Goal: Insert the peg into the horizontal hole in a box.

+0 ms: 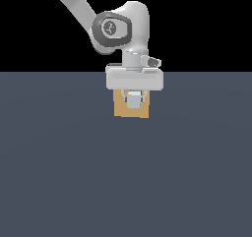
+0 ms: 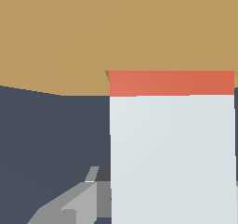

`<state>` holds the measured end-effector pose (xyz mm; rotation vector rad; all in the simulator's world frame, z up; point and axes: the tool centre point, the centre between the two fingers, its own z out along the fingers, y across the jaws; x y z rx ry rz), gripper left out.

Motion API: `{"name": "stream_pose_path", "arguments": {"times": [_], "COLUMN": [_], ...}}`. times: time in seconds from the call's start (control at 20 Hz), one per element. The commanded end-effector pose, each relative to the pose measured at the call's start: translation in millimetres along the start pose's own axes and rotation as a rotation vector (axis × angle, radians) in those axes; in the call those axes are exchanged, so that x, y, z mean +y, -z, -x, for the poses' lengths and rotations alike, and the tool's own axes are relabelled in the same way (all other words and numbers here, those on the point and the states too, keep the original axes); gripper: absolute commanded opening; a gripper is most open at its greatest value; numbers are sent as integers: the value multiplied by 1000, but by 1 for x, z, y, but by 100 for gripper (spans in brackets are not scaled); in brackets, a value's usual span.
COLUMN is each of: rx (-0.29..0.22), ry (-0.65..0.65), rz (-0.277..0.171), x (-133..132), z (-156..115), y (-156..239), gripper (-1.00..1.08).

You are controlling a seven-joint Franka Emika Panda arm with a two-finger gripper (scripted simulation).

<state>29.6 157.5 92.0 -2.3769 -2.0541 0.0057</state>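
The tan box [image 1: 119,109] stands on the dark floor in the middle of the exterior view, partly hidden behind my gripper [image 1: 134,100]. The gripper is shut on the peg [image 1: 133,101], whose pale grey end faces the camera with a sliver of red-orange above it. In the wrist view the peg's [image 2: 172,153] white half fills the foreground. Only a short red-orange band [image 2: 171,82] shows before it meets the box face [image 2: 93,32], where an edge of the horizontal hole [image 2: 107,75] peeks beside the peg. One grey finger [image 2: 69,204] shows beside the peg.
The dark grey-blue floor [image 1: 123,182] spreads around the box on all sides. The arm's white links [image 1: 118,27] rise above the gripper toward the exterior view's upper left.
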Motion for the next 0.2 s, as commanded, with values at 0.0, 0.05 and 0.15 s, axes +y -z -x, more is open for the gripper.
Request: {"name": "stream_pose_path", "arguments": {"times": [0.0,0.05,0.15], "rx": [3,3,3], "ry": [2,2,2], "rz": [5,5,5], "x": [1,2,2], "z": [-9,-9,-8], "y": [3,3,3], "gripper": [-100,-100,-100]}}
